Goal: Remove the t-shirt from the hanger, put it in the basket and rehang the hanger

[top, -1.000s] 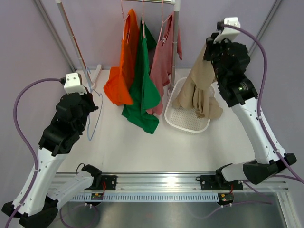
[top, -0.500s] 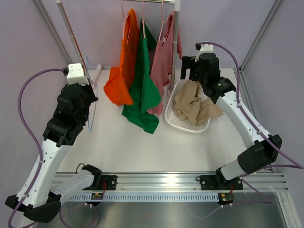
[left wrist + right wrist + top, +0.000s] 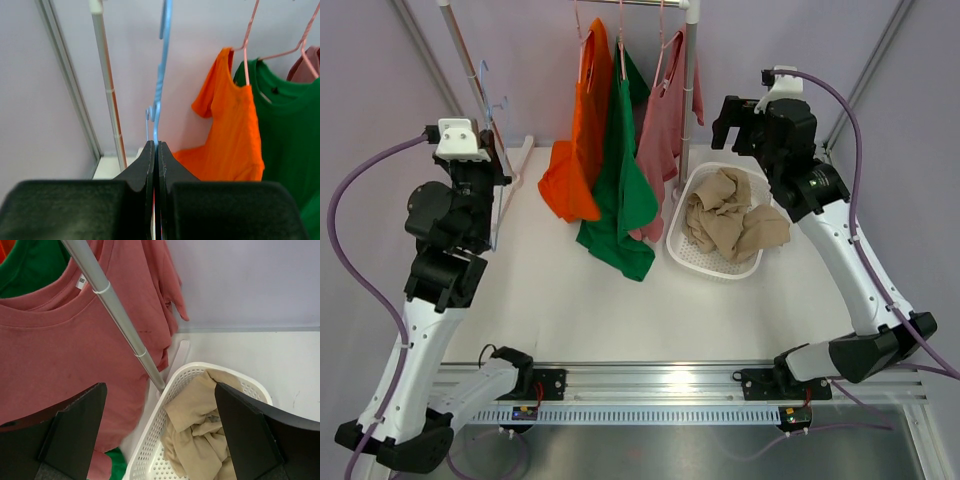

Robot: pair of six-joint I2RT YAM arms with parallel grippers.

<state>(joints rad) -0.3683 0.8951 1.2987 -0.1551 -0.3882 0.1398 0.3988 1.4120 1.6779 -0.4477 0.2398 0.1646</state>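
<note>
A beige t-shirt (image 3: pixel 728 222) lies crumpled in the white basket (image 3: pixel 678 243), free of any hanger; the right wrist view shows the t-shirt (image 3: pixel 200 440) too. My right gripper (image 3: pixel 742 120) hovers open above the basket's far edge, with nothing between its fingers (image 3: pixel 75 430). My left gripper (image 3: pixel 488 165) is shut on a bare light-blue hanger (image 3: pixel 160 75). It holds the hanger upright at the far left, beside the rack's left pole (image 3: pixel 105 85).
Orange (image 3: pixel 578 140), green (image 3: pixel 620 190) and pink (image 3: pixel 660 130) t-shirts hang on pink hangers from the rack at the back centre. The rack's right pole (image 3: pixel 115 305) comes down just left of the basket rim (image 3: pixel 172 390). Slanted frame bars stand at both back corners.
My right gripper opened and let the beige t-shirt fall into the basket, then drew back above it. My left arm lifted the bare hanger up and toward the back left.
</note>
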